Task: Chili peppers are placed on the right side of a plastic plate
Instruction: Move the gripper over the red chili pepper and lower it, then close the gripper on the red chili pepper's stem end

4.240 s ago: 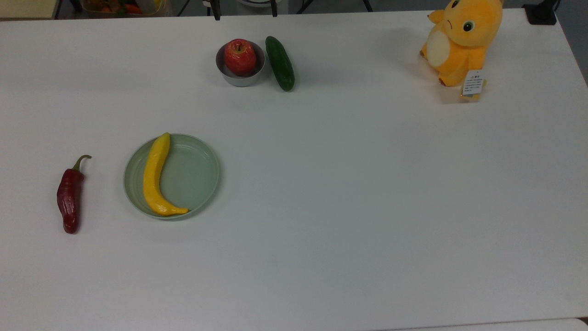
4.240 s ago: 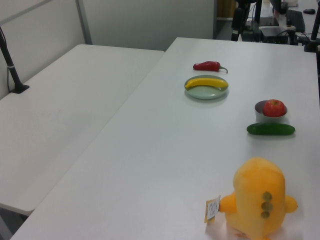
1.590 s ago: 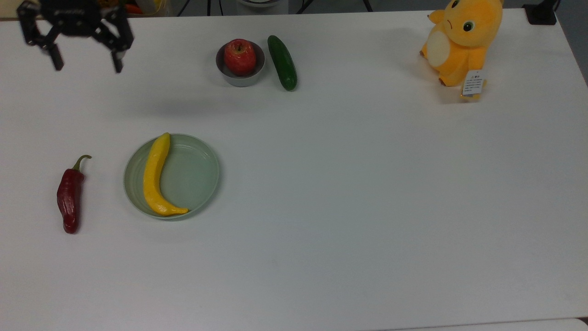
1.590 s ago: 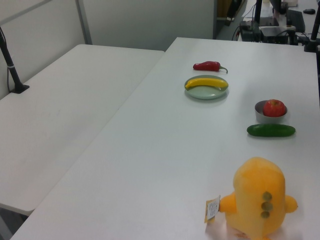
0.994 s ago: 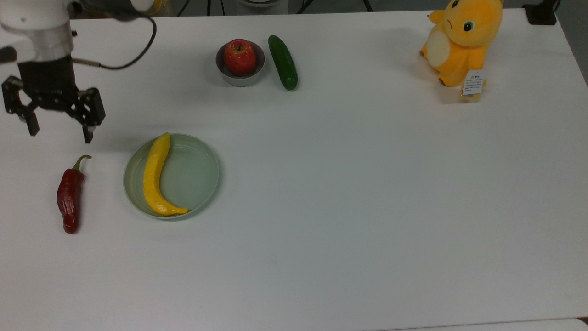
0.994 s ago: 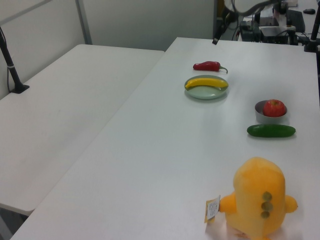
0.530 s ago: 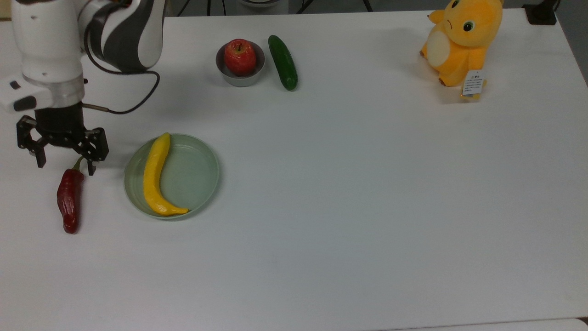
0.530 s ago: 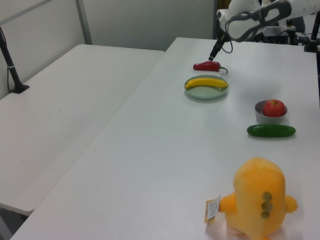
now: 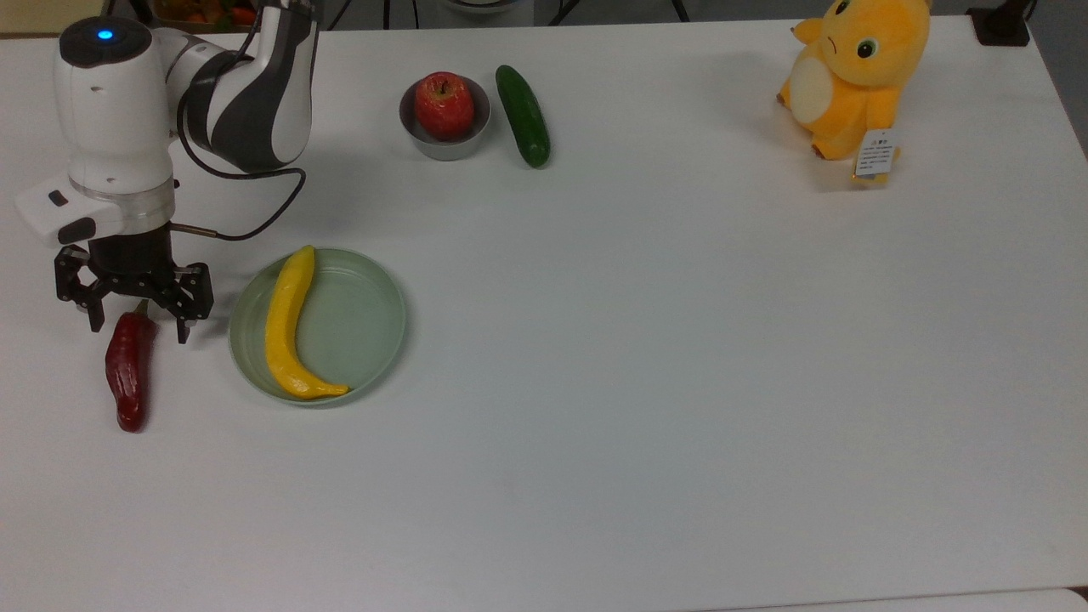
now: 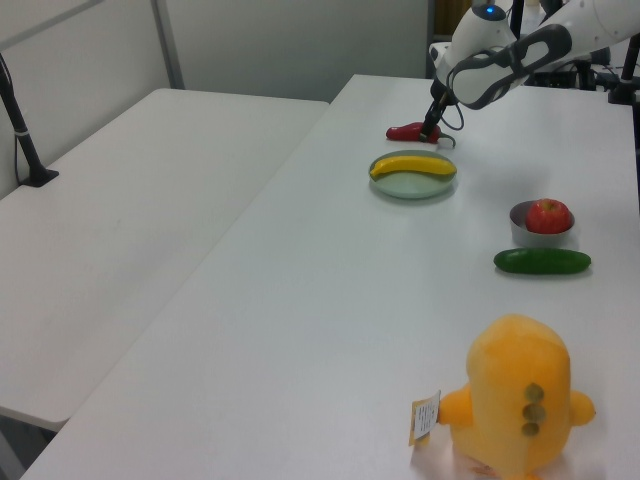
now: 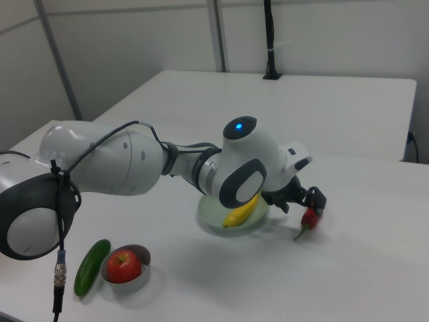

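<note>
The dark red chili [image 9: 127, 378] lies flat on the white table, to the top view's left of the pale green plate [image 9: 361, 327]. It also shows in the left view as the chili [image 10: 404, 131] and in the right view as the chili [image 11: 309, 218]. My gripper [image 9: 136, 330] stands open over the chili's stem end, one finger on each side. The fingers stay apart from the chili's body. A yellow banana [image 9: 285, 327] lies on the plate's half nearer the chili. The gripper [image 10: 432, 128] hangs just beyond the plate [image 10: 412, 186].
A grey bowl [image 9: 444, 146] holding a red apple [image 9: 444, 104] stands at the back, with a dark green cucumber [image 9: 522, 115] beside it. An orange plush toy [image 9: 854, 72] sits at the top view's upper right. A second table [image 10: 120, 220] adjoins on the left view's left.
The arm has come in from the top view's upper left and lowered toward the chili. Its open gripper now straddles the stem end. Chili, plate and banana have not moved.
</note>
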You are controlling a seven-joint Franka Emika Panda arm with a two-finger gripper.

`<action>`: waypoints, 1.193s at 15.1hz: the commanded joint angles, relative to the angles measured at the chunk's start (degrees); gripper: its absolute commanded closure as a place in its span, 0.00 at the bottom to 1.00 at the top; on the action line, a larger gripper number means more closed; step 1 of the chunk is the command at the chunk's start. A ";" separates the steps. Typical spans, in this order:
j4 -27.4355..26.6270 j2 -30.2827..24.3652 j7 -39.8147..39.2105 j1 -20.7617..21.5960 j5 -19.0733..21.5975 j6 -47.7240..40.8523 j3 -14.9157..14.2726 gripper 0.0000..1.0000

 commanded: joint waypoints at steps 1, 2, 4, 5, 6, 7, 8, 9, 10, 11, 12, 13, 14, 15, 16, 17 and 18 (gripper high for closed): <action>1.83 1.46 -0.49 0.15 -0.91 0.86 -0.62 0.24; 1.92 1.72 -0.49 0.15 -0.91 0.86 -0.62 0.34; 1.92 1.72 -0.49 0.15 -1.26 0.86 -0.62 0.61; 1.83 1.72 -0.49 0.15 -1.79 0.86 -0.62 0.74; 1.83 1.72 -0.49 0.24 -2.31 0.86 -0.62 0.86; 1.74 1.72 -0.49 0.15 -2.93 0.86 -0.62 0.93; 1.74 1.72 -0.49 0.15 -3.54 0.86 -0.62 0.99; 1.66 1.64 -0.58 0.15 -3.90 0.86 -0.62 1.00; 1.66 1.63 -0.58 -0.37 -3.90 0.78 -0.62 1.00; 1.66 1.46 -0.58 -0.55 -3.90 0.69 -0.62 1.00; 1.66 1.11 -0.49 -0.55 -3.81 0.60 -0.62 1.00; 1.66 0.67 -0.49 -0.55 -3.81 0.43 -0.54 1.00; 1.57 0.23 -0.49 -0.64 -3.73 0.34 -0.54 1.00; 1.57 0.05 -0.49 -0.64 -3.81 0.25 -0.54 1.00; 1.57 -0.21 -0.49 -0.64 -3.73 0.08 -0.54 1.00; 1.57 -0.47 -0.41 -0.64 -3.73 -0.01 -0.54 1.00; 1.48 -0.91 -0.41 -0.64 -3.64 -0.10 -0.54 1.00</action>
